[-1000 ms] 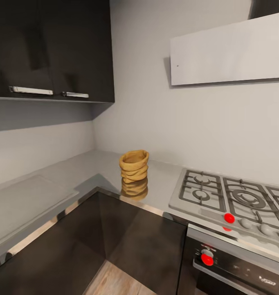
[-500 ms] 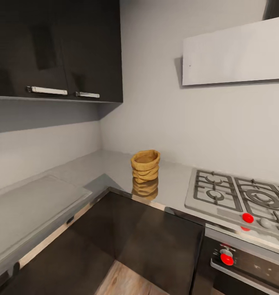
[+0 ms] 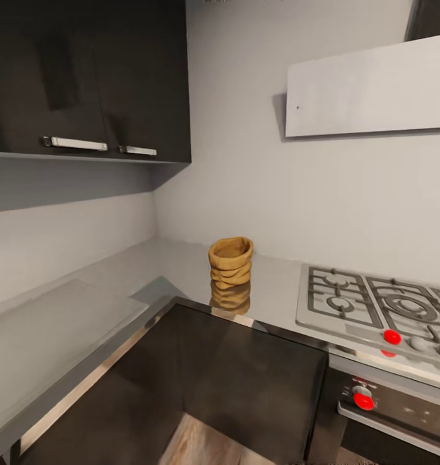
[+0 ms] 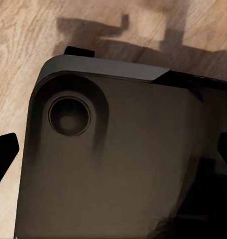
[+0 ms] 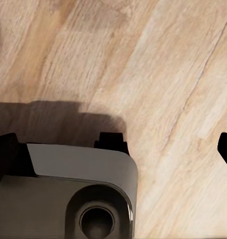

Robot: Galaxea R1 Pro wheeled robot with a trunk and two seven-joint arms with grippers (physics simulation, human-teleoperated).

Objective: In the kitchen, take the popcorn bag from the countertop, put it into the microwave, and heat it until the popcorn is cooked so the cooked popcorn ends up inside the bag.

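Both grippers spread over wooden floor [image 5: 158,74]; popcorn bag [image 3: 231,262] upright on countertop [image 3: 168,261]

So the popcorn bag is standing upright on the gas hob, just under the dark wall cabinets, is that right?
Not quite. The popcorn bag stands upright, but on the countertop, apart from the gas hob, which lies off to one side of it. The head view shows this. It does sit below the level of the dark wall cabinets, near the corner.

Upper left of my frame hang dark wall cabinets [image 3: 84,77] against grey walls [image 3: 239,168], wooden floor [image 3: 207,445] bottom centre.
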